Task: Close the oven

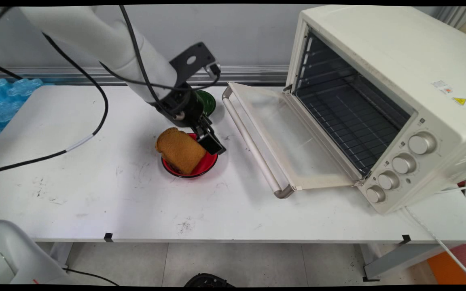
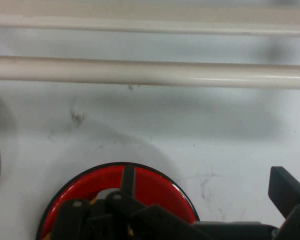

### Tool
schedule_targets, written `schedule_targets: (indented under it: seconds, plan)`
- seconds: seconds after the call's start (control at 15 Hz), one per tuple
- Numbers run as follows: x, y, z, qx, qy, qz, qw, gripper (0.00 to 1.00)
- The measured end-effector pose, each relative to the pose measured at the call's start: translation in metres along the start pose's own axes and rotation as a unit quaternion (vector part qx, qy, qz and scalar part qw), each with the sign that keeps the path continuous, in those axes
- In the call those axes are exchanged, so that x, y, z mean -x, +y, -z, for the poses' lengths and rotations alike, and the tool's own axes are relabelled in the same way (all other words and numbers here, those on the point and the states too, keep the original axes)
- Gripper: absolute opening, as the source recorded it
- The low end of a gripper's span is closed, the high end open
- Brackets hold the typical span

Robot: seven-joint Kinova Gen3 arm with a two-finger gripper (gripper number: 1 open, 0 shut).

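Red plastic bowl (image 1: 206, 165), black-rimmed, sits directly beneath my gripper (image 1: 208, 142), with a brown slice of toast (image 1: 179, 150) leaning in it on one side of my jaws. My jaws stand wide apart: one finger (image 2: 127, 181) reaches over the bowl's red floor, the other (image 2: 286, 192) hangs outside its rim above bare white table (image 1: 95, 194). Behind me lies a dark green dish (image 1: 208, 102). Ahead, across an open strip of table, runs the metal handle (image 2: 150, 72) of the cream toaster oven's (image 1: 386, 93) lowered glass door (image 1: 281, 133).
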Motion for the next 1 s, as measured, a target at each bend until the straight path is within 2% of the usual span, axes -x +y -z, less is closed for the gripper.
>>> schedule_targets:
  seconds: [0.6,0.93,1.0]
  plan:
    - [0.009,-0.003,-0.062,0.009,0.03,-0.002,0.9995,1.0]
    - [0.011,-0.005,-0.085,0.009,0.04,0.0,0.9991,1.0]
    - [0.011,-0.005,-0.089,0.009,0.043,0.0,0.999,0.0]
